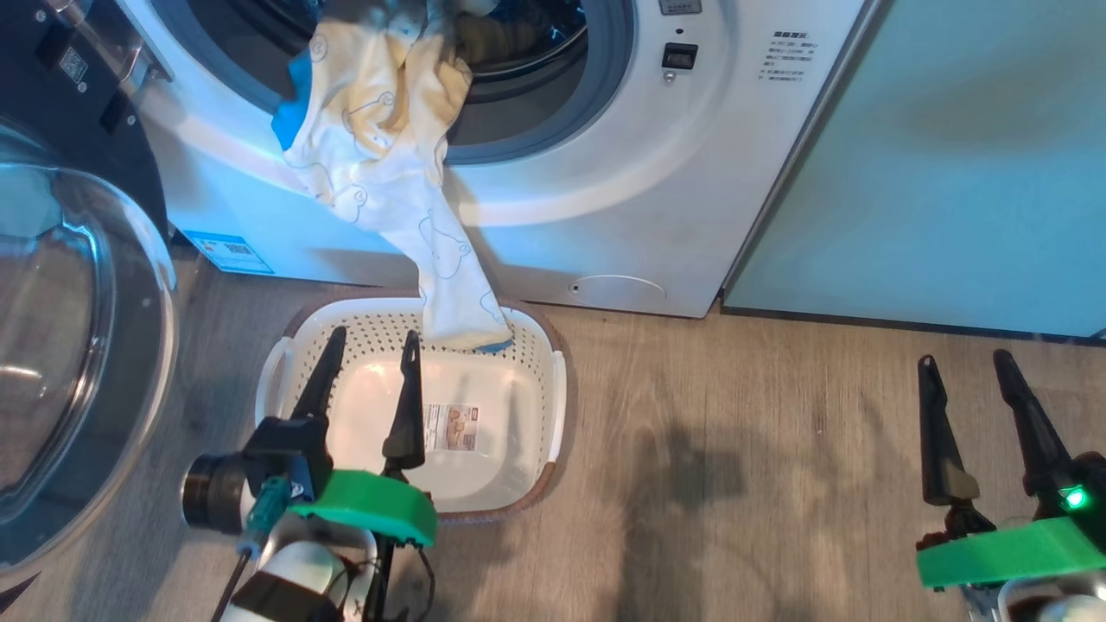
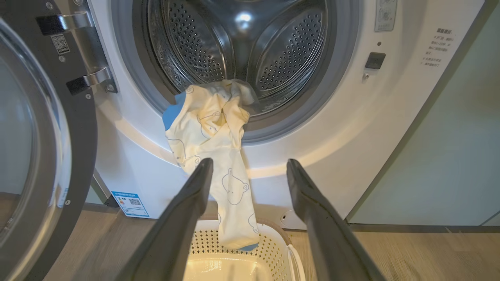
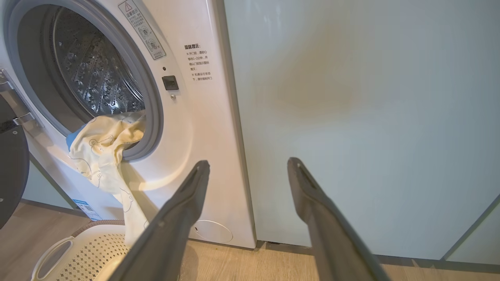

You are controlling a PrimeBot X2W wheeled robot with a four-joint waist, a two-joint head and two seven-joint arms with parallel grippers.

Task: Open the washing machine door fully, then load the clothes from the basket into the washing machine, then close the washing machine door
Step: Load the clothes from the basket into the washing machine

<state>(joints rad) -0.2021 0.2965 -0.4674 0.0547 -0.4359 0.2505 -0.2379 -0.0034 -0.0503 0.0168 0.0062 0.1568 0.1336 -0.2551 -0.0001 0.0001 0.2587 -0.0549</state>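
White washing machine (image 1: 605, 216), with the washing machine door (image 1: 78, 345) swung wide at its left to free the drum mouth. Cream clothes (image 1: 389, 155) are draped over the machine's drum lip, one end trailing into the basket (image 1: 557, 389) at its foot, so loading is judged unfinished. The left gripper (image 1: 375, 333) and right gripper (image 1: 963, 356) are held before the machine, fingers spread, nothing grasped.

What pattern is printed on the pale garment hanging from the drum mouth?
Outlined bears on soft cream-yellow cloth, clearest in the left wrist view.

Cream clothes (image 1: 389, 147) draped from washing machine (image 1: 605, 216) mouth into basket (image 1: 553, 406), door (image 1: 78, 345) open
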